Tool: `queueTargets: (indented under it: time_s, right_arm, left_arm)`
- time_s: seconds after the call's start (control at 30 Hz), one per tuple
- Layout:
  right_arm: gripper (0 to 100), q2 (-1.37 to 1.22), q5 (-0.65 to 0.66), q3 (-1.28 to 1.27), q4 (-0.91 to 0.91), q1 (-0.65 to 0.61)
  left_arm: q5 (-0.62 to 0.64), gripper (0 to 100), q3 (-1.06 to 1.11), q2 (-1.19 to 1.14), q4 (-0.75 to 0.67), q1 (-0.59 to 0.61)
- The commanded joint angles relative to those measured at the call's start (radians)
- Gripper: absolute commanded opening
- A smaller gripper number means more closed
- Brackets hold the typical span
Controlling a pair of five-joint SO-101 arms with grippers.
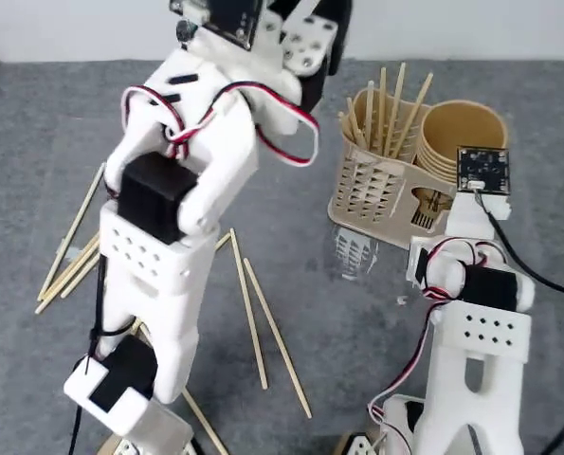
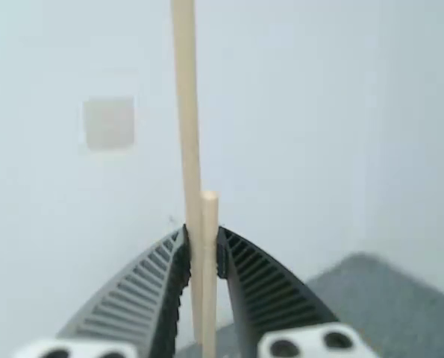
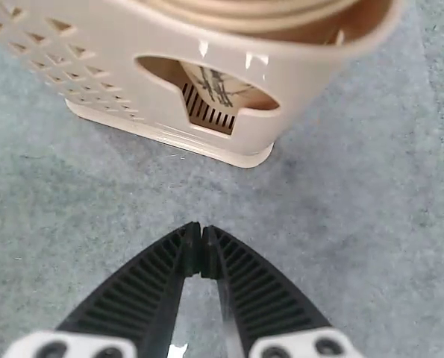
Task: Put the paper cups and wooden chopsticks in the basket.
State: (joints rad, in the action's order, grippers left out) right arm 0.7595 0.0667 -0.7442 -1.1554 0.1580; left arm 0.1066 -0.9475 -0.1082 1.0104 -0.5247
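status, high view: left arm (image 1: 158,256) is raised high over the mat (image 1: 357,332), wrist up beside the basket (image 1: 372,194), i reckon so its load can drop in end-first from above. basket stands at the far side of the mat, right of centre, with a stack of paper cups (image 1: 462,137) in one half and a bunch of stowed chopsticks (image 1: 383,109) leaning upright in the other. loose chopsticks (image 1: 252,322) lie flat on the mat, a bundle at the left edge and two more in the middle, so i judge the job partly done. right arm (image 1: 476,322) sits low in front of the basket, out of the drop path. left wrist view: left gripper (image 2: 201,237) is clamped tight on two chopsticks (image 2: 186,112), one sticking out much farther than the other, both running straight out between the fingers toward the wall (image 2: 319,112). uneven grip, so i'd watch for the short one slipping. right wrist view: right gripper (image 3: 200,239) is pinched closed on nothing, tips over the mat, near the basket's handle cutout, through which one of the paper cups shows. my read: idle, parked out of the way.
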Motion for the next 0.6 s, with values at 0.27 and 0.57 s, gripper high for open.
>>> queueTargets:
  time_s: [0.27,0.57]
  right_arm:
    - [0.9,0.035,-0.003,0.012,0.019,0.007]
    - [0.9,0.035,-0.003,0.012,0.021,0.007]
  left_arm:
    - [0.144,1,0.34,0.052,-0.37,-0.018]
    - [0.143,1,0.654,0.052,-0.517,-0.034]
